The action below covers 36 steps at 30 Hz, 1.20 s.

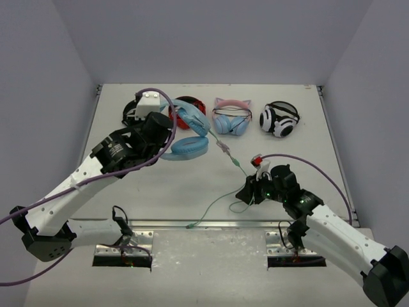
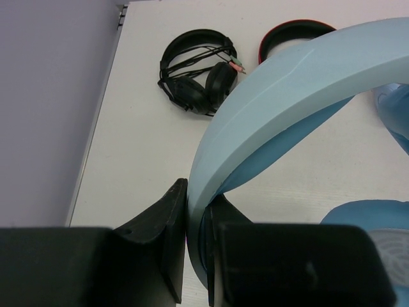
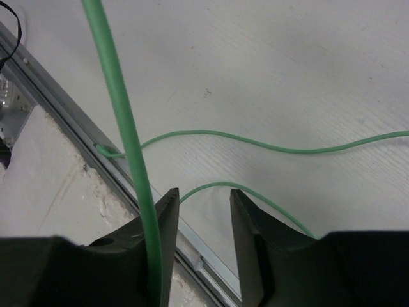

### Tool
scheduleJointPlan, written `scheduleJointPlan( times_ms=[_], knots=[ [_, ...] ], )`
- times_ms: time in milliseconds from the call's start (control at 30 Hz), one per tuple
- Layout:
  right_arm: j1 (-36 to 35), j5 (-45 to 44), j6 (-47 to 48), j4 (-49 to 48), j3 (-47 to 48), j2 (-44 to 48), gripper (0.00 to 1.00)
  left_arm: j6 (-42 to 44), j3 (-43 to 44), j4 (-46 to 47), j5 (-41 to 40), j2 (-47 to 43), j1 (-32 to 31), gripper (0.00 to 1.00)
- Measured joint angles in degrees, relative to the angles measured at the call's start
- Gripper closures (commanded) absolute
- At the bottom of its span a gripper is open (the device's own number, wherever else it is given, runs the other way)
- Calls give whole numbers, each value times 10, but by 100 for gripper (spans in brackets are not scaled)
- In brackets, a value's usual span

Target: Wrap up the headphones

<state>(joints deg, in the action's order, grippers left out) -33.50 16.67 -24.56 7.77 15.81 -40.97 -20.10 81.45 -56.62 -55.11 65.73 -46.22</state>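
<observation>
Headphones (image 1: 185, 147): light-blue pair at the rear left of the table (image 1: 160, 192). Both cups hang in the air from the headband (image 2: 287, 83).
Cable (image 1: 220, 199): thin and pale green. It runs from the cups diagonally toward the near edge and falls into a slack loop beside the right arm. Its plug end (image 1: 190, 226) lies by the metal rail (image 3: 77, 137). I find no turn of it around the headband or either cup.
Left gripper (image 2: 198, 246): pinching the headband near the middle of its arc, a finger pressed on each face. From the wrist view I judge the hold secure.
Right gripper (image 3: 201, 214): jaws spread, low over the table near the rail. The cable crosses one finger (image 3: 167, 220) and rests against it, unclamped. Two more strands lie on the table beyond the fingertips.
Done: as I read it, the headphones are held and the right arm is positioned at the cable.
Outstanding: seizing the cable, laying every turn, and stowing the plug. I rate the wrap as not begun.
Surroundings: cat-ear pair (image 1: 231, 120) and white-and-black pair (image 1: 279, 119) are along the back, well apart from the cable. A black pair (image 2: 195, 80) and a red-rimmed item (image 2: 297, 32) are behind the headband.
</observation>
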Motion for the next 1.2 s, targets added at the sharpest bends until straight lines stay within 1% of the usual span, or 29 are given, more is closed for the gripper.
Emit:
scheduleJointPlan(
  times_ms=[33, 67, 133, 167, 200, 233, 267, 433, 500, 567, 633, 733, 800, 833, 900, 933, 1000, 1033, 1067, 1200],
  knots=[
    [0, 4, -2, 2, 0, 4, 43, 0, 0, 1, 0, 1, 0, 100],
    [0, 9, -6, 3, 0, 7, 34, 0, 0, 2, 0, 2, 0, 100],
    [0, 23, -12, 4, 0, 17, 25, 0, 0, 9, 2, 3, 0, 100],
    [0, 30, -13, 3, 0, 22, 19, 0, -1, 12, 3, 3, 0, 100],
    [0, 37, -15, 3, 1, 28, 7, 0, -3, 17, 4, 3, 0, 100],
    [0, 43, -19, 2, 2, 32, 7, 0, -5, 21, 6, 3, 0, 100],
    [0, 49, -19, 2, 6, 35, 9, 1, -8, 27, 9, 3, 0, 100],
    [0, 64, -25, 2, 43, 28, 8, 1, -36, 46, 19, 5, 0, 100],
    [0, 61, -31, 2, 55, 24, 9, 1, -45, 49, 23, 9, 0, 100],
    [0, 57, -39, 4, 62, 21, 14, 1, -55, 55, 26, 10, 0, 100],
    [0, 52, -45, 13, 66, 19, 17, 1, -63, 58, 28, 10, 0, 100],
    [0, 35, -46, 56, 80, 16, 18, 1, -65, 58, 27, 10, 0, 100],
    [0, 8, -44, 96, 93, 16, 22, 1, -65, 59, 26, 10, 4, 100],
    [0, -4, -43, 111, 97, 16, 30, 1, -65, 60, 26, 10, 6, 100],
    [0, -30, -41, 139, 99, 21, 39, 1, -65, 61, 26, 10, 9, 100],
    [0, -42, -39, 155, 99, 26, 48, 1, -65, 61, 26, 10, 12, 100],
    [0, -57, -37, 182, 99, 36, 59, 3, -65, 62, 26, 10, 16, 100],
    [0, -60, -38, 190, 99, 41, 69, 3, -65, 63, 26, 10, 19, 100],
    [0, -63, -38, 197, 99, 46, 71, 3, -65, 63, 26, 10, 20, 100],
    [0, -67, -37, 218, 99, 57, 69, 6, -65, 64, 28, 10, 29, 99]
  ],
)
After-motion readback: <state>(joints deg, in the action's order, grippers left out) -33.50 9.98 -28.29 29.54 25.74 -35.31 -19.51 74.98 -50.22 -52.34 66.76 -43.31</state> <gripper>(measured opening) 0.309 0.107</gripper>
